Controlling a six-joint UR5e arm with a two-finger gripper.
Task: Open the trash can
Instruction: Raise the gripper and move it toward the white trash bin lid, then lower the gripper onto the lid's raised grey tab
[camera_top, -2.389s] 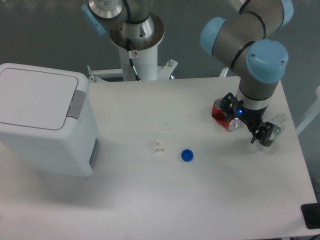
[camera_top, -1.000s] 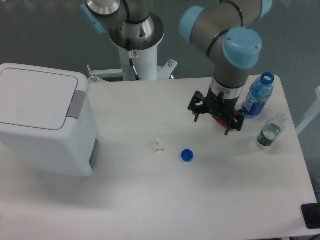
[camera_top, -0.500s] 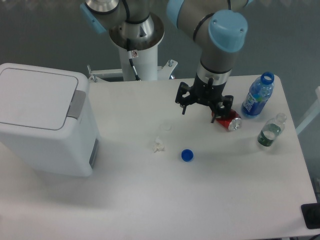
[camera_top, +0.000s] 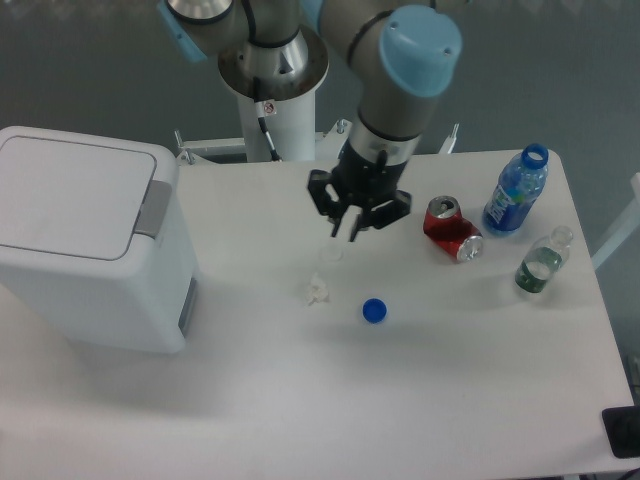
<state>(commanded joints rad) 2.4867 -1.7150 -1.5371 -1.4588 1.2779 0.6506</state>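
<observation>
**Lid down, arm over mid-desk**

While the trash can (camera_top: 90, 245) sits at the left edge of the desk (camera_top: 400, 400), the gripper (camera_top: 345, 232) hangs well apart from it, over the middle of the desk toward the back. Its two dark fingers (camera_top: 334, 226) point downward with a small gap between them, so the jaws stand slightly apart and hold nothing.

The trash can is a large boxy bin of smooth white plastic with rounded corners. Its flat lid lies closed, and a grey strip (camera_top: 153, 208) runs along the lid's right edge, on the side facing the gripper. A narrow grey slot shows low on the right wall.

Just below the fingers lies a small clear round cap (camera_top: 332, 254), faint against the matte white desk. Near it sits a crumpled white scrap (camera_top: 317, 292), and a little to the right a blue bottle cap (camera_top: 375, 311), round and glossy.

To the right of the gripper a red soda can (camera_top: 450, 230) lies on its side, its metal top with pull tab turned toward the camera. Beyond it stands a capped blue-labelled plastic bottle (camera_top: 515, 192), and just beside that, nearer the front, a small clear bottle (camera_top: 541, 262) with greenish contents.

The arm's joints are grey with light blue plastic end caps (camera_top: 420, 38).
</observation>
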